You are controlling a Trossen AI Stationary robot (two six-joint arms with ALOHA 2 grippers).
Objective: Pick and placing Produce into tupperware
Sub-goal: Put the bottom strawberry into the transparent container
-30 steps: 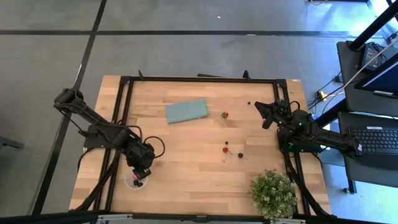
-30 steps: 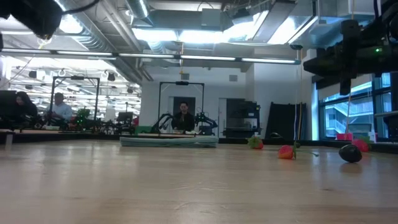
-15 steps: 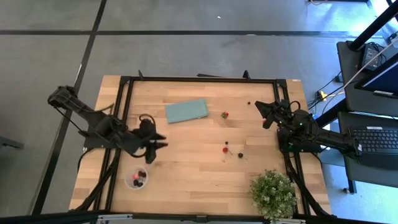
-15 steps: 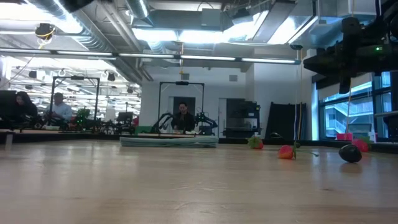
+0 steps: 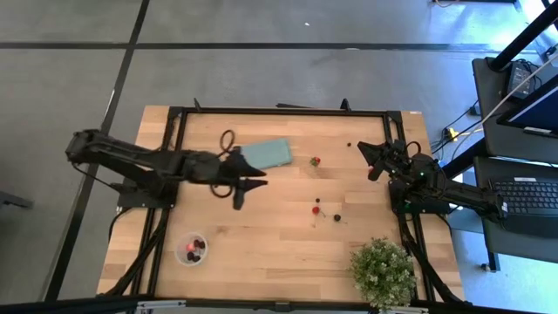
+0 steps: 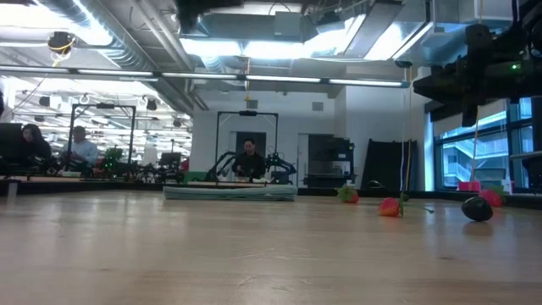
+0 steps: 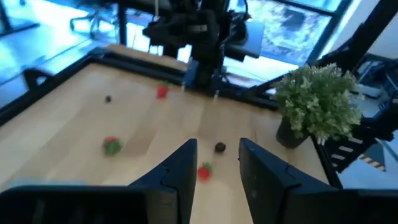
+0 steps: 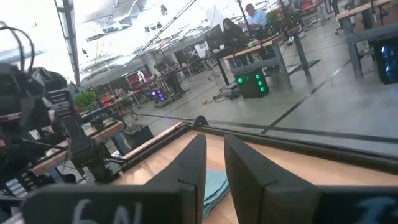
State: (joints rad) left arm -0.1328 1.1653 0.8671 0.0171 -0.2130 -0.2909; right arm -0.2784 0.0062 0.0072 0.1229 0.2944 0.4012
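Observation:
The tupperware (image 5: 192,250) stands on its base near the table's near left corner, with red and dark pieces inside. Loose produce lies mid-table: a red piece (image 5: 316,161), another red piece (image 5: 316,210), a dark piece (image 5: 336,217) and a small dark piece (image 5: 349,145). My left gripper (image 5: 250,192) is open, empty and above the table, just on the near side of the teal rectangle. In the left wrist view a red piece (image 7: 204,172) and a dark piece (image 7: 219,147) show ahead between its fingers. My right gripper (image 5: 369,161) waits open near the table's right edge.
A flat teal rectangle (image 5: 261,154) lies far of centre, close beside the left gripper. A bushy potted plant (image 5: 384,272) stands at the near right corner. A black frame (image 5: 279,111) runs round the tabletop. In the low view, people sit in the room behind (image 6: 248,158).
My left gripper has risen from above the tupperware and swung toward the table's far right, turning until its fingers point right at the loose produce. The tupperware stays in place, now uncovered. The right arm has kept still.

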